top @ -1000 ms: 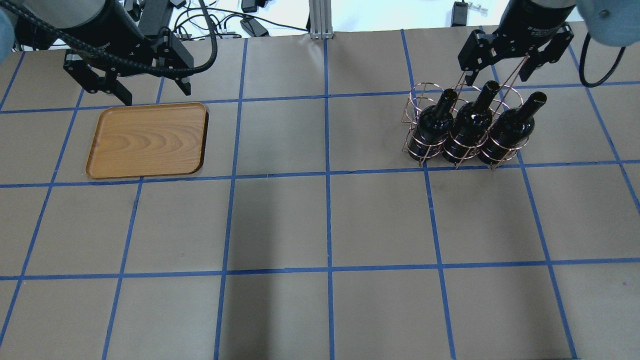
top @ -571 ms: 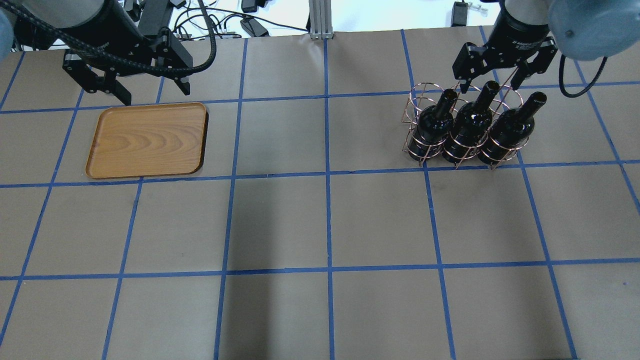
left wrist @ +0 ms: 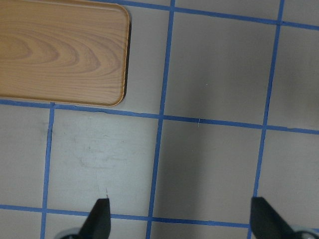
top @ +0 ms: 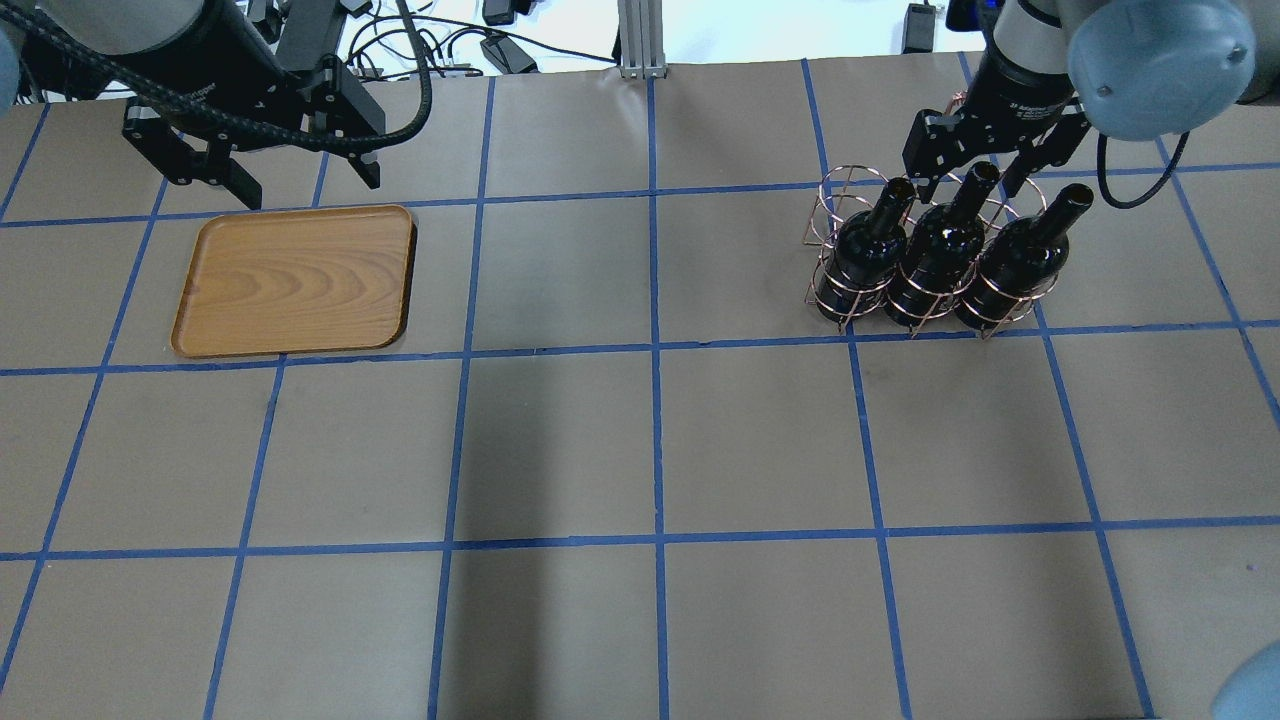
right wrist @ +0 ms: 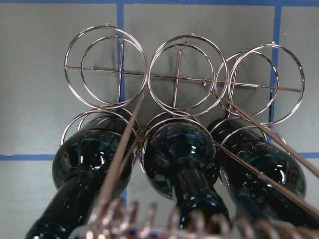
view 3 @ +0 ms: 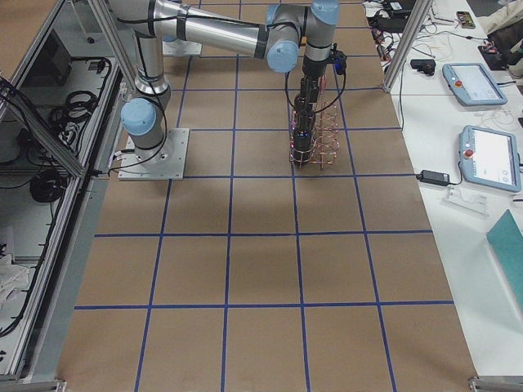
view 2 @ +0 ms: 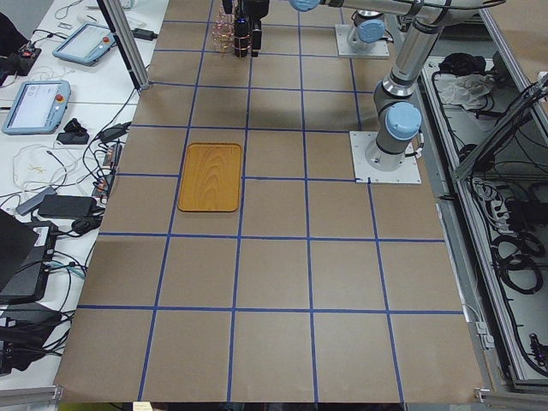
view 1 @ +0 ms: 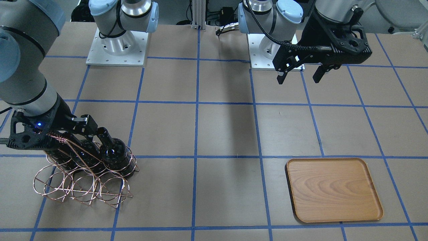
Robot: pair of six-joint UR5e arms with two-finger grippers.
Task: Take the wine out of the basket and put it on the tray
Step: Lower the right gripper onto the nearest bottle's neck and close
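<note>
Three near-black wine bottles stand in the copper wire basket (top: 835,195) at the table's back right: left (top: 860,250), middle (top: 935,250), right (top: 1015,255). My right gripper (top: 965,180) is open and low over the basket, with its fingers on either side of the middle bottle's top and the coil-wrapped handle. In the right wrist view the middle bottle (right wrist: 177,149) lies just below the camera, with the blurred handle at the bottom edge. The wooden tray (top: 295,280) lies bare at the back left. My left gripper (top: 305,180) is open and empty, hovering behind the tray.
The basket's three far rings (right wrist: 189,74) hold no bottles. Brown paper with blue tape lines (top: 655,345) covers the table. Cables and a metal post (top: 635,40) stand beyond the back edge. The arm bases (view 1: 117,43) sit on the robot's side.
My right gripper has moved down and toward the basket, and its open fingers now flank the middle bottle's top. The left arm, tray and bottles have not moved.
</note>
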